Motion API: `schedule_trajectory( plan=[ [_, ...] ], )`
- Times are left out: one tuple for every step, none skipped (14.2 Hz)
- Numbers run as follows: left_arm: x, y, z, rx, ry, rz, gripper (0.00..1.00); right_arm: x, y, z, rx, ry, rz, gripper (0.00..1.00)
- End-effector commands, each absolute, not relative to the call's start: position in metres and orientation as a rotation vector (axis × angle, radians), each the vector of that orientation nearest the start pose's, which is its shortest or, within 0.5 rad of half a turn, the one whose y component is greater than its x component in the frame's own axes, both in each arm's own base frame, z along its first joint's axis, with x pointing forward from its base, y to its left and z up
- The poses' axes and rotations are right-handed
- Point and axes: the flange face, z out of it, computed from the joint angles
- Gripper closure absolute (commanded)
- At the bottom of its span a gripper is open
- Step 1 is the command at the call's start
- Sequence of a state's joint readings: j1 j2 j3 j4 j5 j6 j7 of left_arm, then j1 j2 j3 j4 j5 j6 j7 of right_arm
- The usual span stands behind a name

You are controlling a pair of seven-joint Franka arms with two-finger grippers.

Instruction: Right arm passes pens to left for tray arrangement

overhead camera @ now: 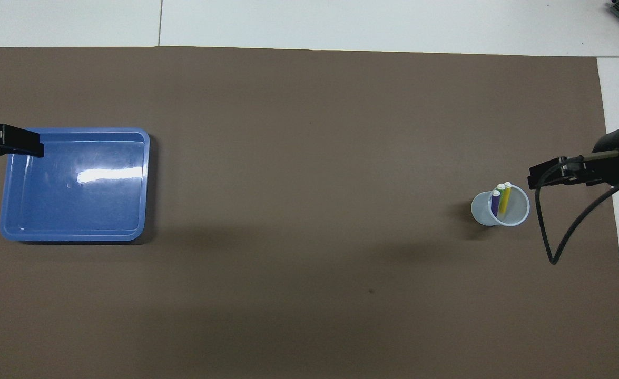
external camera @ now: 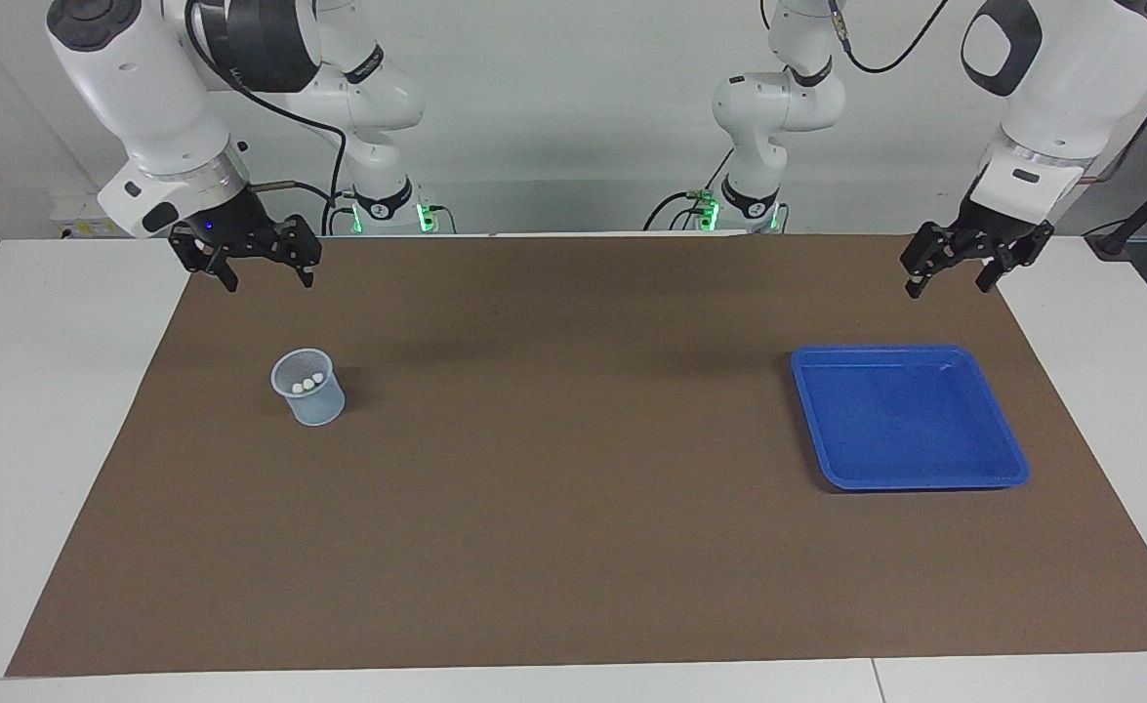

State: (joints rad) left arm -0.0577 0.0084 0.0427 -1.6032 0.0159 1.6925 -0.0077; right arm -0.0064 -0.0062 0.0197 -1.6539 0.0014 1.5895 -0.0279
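Pens (overhead camera: 500, 200) stand in a small pale cup (external camera: 309, 389), mid-left of facing view, lower right of overhead view. 3 of them: purple, green, yellow, whitish caps up, bunched together, long axes near vertical w/ slight lean. Only caps show in facing view.

Right tool (external camera: 246, 256) hangs upper left of facing frame, over the brown mat (external camera: 573, 547) edge, jaws spread wide, nothing held. Cup sits below it in that frame and a bit toward frame center, so pens lie down and slightly inward from the tool; well apart, no contact.

Left tool (external camera: 963, 264) hangs upper right of facing frame, jaws also apart, empty, waiting. Blue tray (external camera: 1007, 459) lies right of center, lower than that tool in frame, nothing in it.

Key relation: right arm is clearly the closer one to the cup; left arm is at the other end of the table by the tray. Judgement: no pen picked yet, task at start. Next move prob. needs right tool to come over the cup and drop straight down along the pen axis, pinching one cap; pens crowded, so risk of nudging neighbours or tipping the cup.
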Motion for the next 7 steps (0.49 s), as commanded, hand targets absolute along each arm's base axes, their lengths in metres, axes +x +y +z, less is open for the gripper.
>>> schedule_trajectory(
  plan=[
    [0.565, -0.003, 0.621, -3.111, 0.025, -0.143, 0.0, 0.543, 0.011, 0.589, -3.129, -0.155, 0.132, 0.0],
    [0.565, -0.003, 0.62, -3.112, 0.011, -0.139, 0.0, 0.539, 0.015, 0.584, -3.118, -0.26, 0.134, 0.0],
    [0.564, -0.002, 0.619, -3.112, 0.006, -0.134, 0.0, 0.534, 0.017, 0.578, -3.109, -0.341, 0.131, 0.0],
    [0.563, -0.002, 0.619, -3.112, 0.003, -0.134, 0.0, 0.535, 0.022, 0.574, -3.109, -0.368, 0.098, 0.0],
    [0.564, -0.002, 0.619, -3.112, -0.001, -0.141, 0.0, 0.538, 0.031, 0.573, -3.111, -0.387, 0.058, 0.0],
    [0.564, -0.002, 0.619, -3.112, -0.015, -0.141, 0.0, 0.538, 0.039, 0.57, -3.108, -0.411, 0.048, 0.0],
    [0.564, -0.002, 0.62, -3.113, -0.037, -0.144, 0.0, 0.537, 0.042, 0.563, -3.107, -0.418, 0.057, 0.0]
  ],
)
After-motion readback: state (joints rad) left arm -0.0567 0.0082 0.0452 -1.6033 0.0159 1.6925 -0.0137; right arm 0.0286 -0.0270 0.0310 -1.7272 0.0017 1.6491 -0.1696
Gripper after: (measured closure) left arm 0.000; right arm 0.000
